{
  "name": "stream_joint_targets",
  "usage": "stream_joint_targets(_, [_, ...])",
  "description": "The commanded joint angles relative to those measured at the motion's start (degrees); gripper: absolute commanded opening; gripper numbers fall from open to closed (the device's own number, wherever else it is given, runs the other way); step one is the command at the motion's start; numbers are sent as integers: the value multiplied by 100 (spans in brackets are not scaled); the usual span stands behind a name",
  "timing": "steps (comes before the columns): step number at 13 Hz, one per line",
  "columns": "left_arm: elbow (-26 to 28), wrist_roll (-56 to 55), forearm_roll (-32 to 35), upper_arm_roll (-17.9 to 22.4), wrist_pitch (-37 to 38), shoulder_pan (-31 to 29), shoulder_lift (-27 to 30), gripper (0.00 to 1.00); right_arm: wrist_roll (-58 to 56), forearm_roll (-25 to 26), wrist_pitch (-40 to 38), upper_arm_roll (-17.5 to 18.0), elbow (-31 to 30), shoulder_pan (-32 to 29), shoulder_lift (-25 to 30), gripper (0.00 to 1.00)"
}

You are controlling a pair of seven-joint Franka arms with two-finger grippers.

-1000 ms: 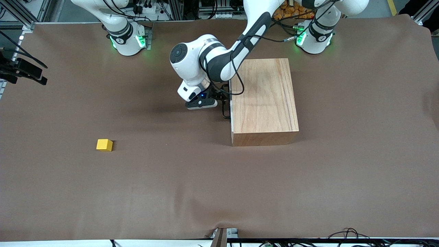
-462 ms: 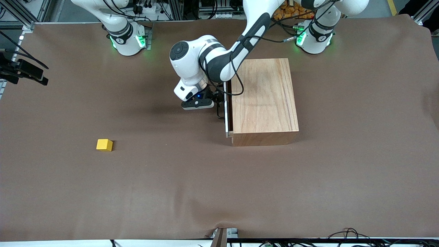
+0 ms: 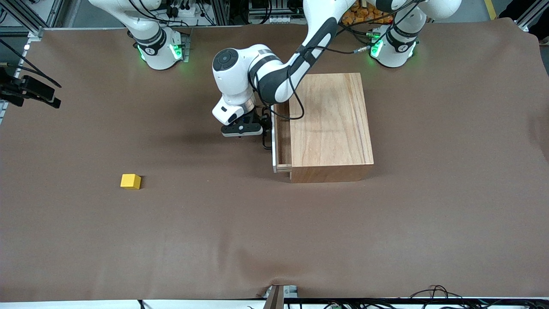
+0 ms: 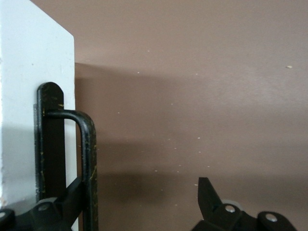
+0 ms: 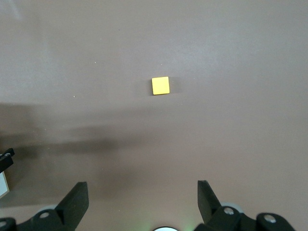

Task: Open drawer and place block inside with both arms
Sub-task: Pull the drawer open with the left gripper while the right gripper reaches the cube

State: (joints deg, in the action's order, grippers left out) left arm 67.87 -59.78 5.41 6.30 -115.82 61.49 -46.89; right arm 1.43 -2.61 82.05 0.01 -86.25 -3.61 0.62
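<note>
Step in hand: opening the drawer (image 3: 282, 138). Slid only part-way out of the wooden box (image 3: 330, 124), on the box's side toward the right arm's end of the table; narrow strip of tray showing between white front panel and box. Probably too small a gap for a drop-in yet, as a guess.

Black handle (image 4: 89, 163) on the white panel, with the left gripper (image 4: 139, 192) right at it, just beside the box's drawer side. Fingers apart, not clamped; one finger (image 4: 67, 199) apparently tucked between handle bar and panel, hooking rather than pinching, the other finger well clear over bare cloth.

Block (image 3: 130, 181) flat on the brown table cloth (image 3: 274, 240), well apart from the box, off toward the right arm's end and a bit nearer the front camera than the box's near edge. Untouched, nothing around it.

Right gripper (image 5: 142, 195) at the left edge of the front view; by its wrist view held high over the cloth, fingers wide apart and empty, block in sight below. Waiting.

Next move, judged: keep drawing the handle straight away from the box until enough tray open for the block, keeping the hook from slipping off the bar. Then unhook and clear out, and bring the right gripper down over the block, fingers square to two flat faces, for the pick and carry to the tray.
</note>
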Motion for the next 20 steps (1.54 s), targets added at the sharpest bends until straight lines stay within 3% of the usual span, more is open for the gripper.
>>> stream_joint_targets(1, [-151, -139, -180, 30, -300, 38, -110, 100, 59, -65, 31, 69, -24, -78, 0, 100])
stream_joint_targets(8, [-168, -429, -225, -58, -783, 38, -127, 100, 59, -73, 250, 69, -304, -105, -9, 100])
stream_joint_targets(11, [-168, -499, -259, -76, -845, 38, -127, 100, 121, -29, 643, 61, -1119, -78, -52, 100])
stream_joint_targets(13, [-168, -614, -348, -76, -1012, 38, -119, 100, 121, -29, 1346, 61, -1560, -87, -359, 100])
stream_joint_targets(16, [-177, -614, -348, -102, -1048, 38, -49, 100, 77, -21, 2032, 69, -1606, -69, -1043, 100])
stream_joint_targets(20, [-142, -544, -313, -14, -408, -32, 442, 100, 33, 136, 2806, 61, -1580, -26, -1703, 100])
